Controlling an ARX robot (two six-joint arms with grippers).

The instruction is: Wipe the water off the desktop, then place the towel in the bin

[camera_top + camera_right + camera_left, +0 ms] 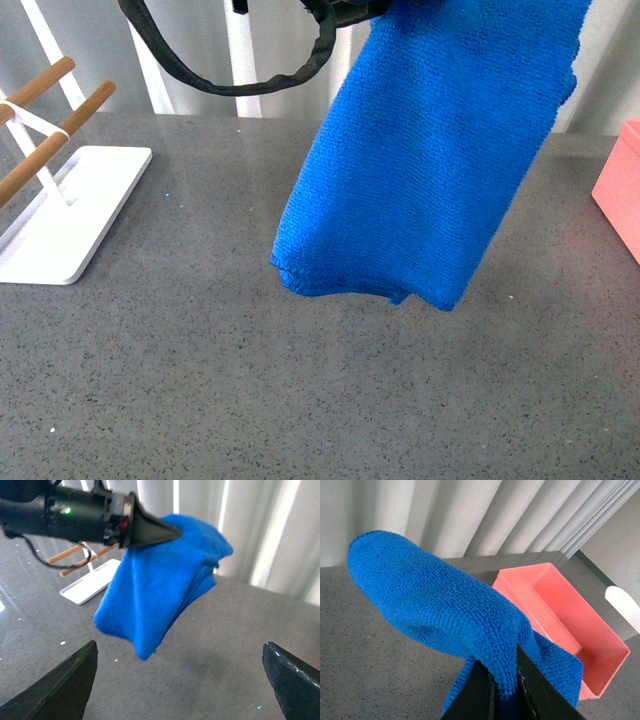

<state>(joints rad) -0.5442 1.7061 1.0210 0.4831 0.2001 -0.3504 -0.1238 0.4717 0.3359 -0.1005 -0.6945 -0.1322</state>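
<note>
- The left fingers (535,690) are pinching the towel (430,170), clamping a bunched fold of it between the two dark blades. In the left wrist view the blue cloth is bulging out over and past them.
- The towel is hanging in the air above the counter (300,400), folded in layers. Its upper part is running out of the top of the front view, and its lower edge is drooping free, not touching the speckled grey surface.
- The right fingers (65,685) are standing spread wide apart, holding nothing. The counter is showing between them and the towel is hanging beyond them.
- The bin (560,610) is sitting on the counter on the robot's right, open side up, its coral inner floor showing bare. In the front view only a corner of it is peeking in at the right edge, apart from the towel's lower edge.
- The rack (70,215) is resting on the counter at the robot's left, a flat white base carrying two wooden bars (60,138) that are slanting upward. The towel is hanging between it and the bin.
- A black cable (240,88) is looping down near the top of the front view, just beside the towel.
- A white pleated curtain (470,515) is hanging behind the counter's far edge.
</note>
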